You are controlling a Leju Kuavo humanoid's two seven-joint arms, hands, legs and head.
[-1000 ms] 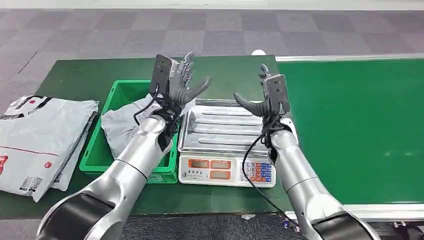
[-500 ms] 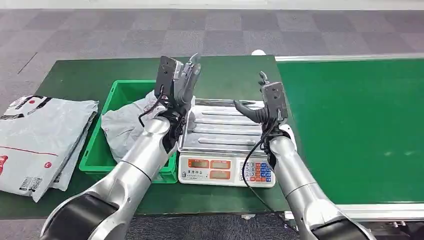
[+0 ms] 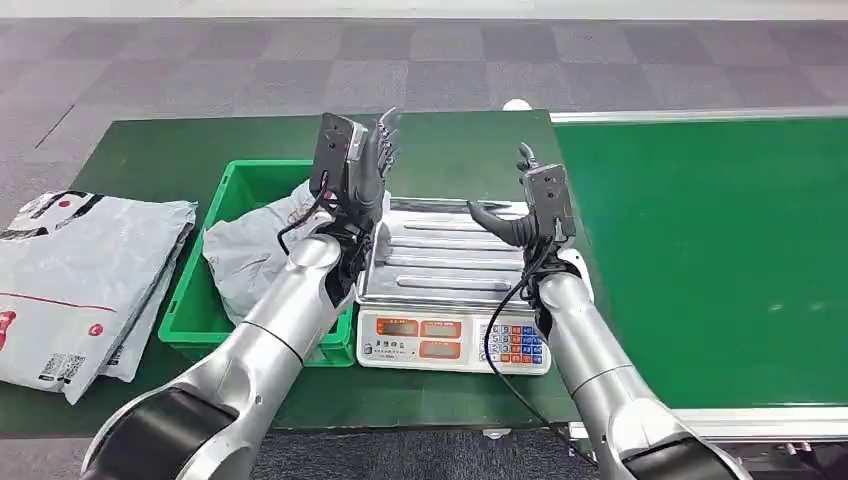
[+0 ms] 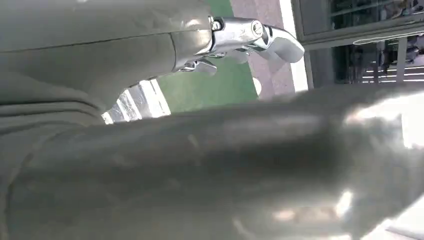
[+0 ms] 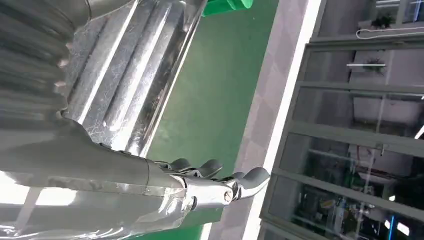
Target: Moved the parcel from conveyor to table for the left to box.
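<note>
A grey parcel lies crumpled inside the green crate on the table. My left hand is raised above the crate's right wall and the scale's left edge, fingers pointing up, holding nothing. My right hand is up over the right side of the scale's steel tray, thumb stretched toward the left, and it too is empty. The left wrist view is blurred by my left hand close up. In the right wrist view my right hand hovers over the steel tray.
The weighing scale stands between the crate and the green conveyor belt, which carries nothing. Several flat grey parcels are stacked at the table's left end. The dark green table extends behind the crate.
My left hand has turned edge-on and drawn its spread fingers and thumb together. The right hand shifted slightly inward and down. In the last half second almost nothing moved.
</note>
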